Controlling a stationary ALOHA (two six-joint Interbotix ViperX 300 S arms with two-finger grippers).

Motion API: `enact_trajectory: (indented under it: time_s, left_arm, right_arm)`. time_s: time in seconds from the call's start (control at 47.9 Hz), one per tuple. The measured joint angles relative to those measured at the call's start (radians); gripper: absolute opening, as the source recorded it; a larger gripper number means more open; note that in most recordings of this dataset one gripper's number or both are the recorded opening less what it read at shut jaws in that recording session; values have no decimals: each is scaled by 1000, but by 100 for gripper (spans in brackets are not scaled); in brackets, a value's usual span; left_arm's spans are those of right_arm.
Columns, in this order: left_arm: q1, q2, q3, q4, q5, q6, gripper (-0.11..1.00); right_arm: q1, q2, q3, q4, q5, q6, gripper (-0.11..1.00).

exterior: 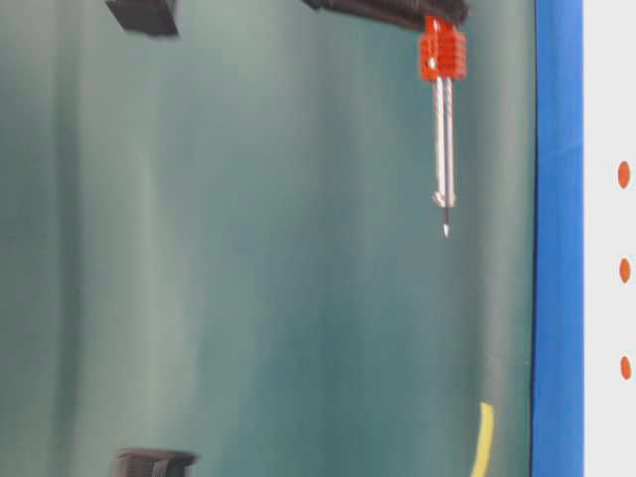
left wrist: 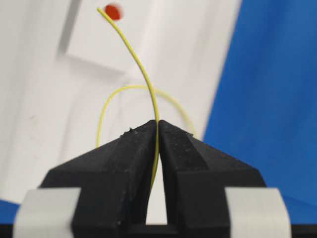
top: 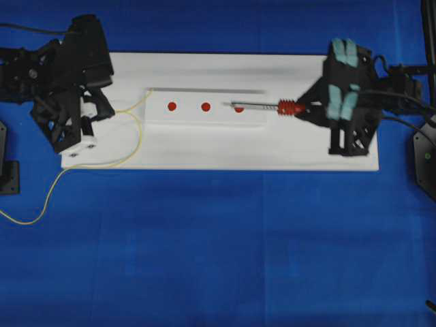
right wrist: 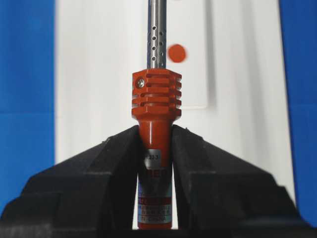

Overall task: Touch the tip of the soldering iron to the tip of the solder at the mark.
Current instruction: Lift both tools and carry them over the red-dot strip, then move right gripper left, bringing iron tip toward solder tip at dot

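- The left end effector (left wrist: 157,130) pinches the thin yellow solder (left wrist: 141,74), whose free end rises toward the leftmost red mark (top: 172,106) on the white board (top: 204,150)
- The right end effector (right wrist: 154,136) clamps the soldering iron (right wrist: 155,126) by its orange-red body
- Its silver shaft reaches over the rightmost red mark (top: 240,109), above the blue table (top: 218,259)

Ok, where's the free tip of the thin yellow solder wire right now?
Overhead, the thin yellow solder wire ends at the raised white strip's left end, just left of the leftmost red dot, far from the iron's tip.
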Motion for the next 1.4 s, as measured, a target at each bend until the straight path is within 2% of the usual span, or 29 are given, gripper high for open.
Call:
enact_trajectory:
  time_s: [0.292,0.605,1.044,1.399]
  left_arm:
    - [8,83,21,0,-5,5,2]
    - [-5,100,20,-3,-51,0,2]
    - [-15,241,-21,-5,-112,-3,2]
    - [-31,279,-29,-5,-132,-5,2]
  right_arm:
    - [-25,121,-57,-12,17,2,6]
    - [-25,132,-66,-14,15,3,6]
    - [-25,163,-71,-14,17,3,6]
    - [-32,192,-81,-15,17,5,6]
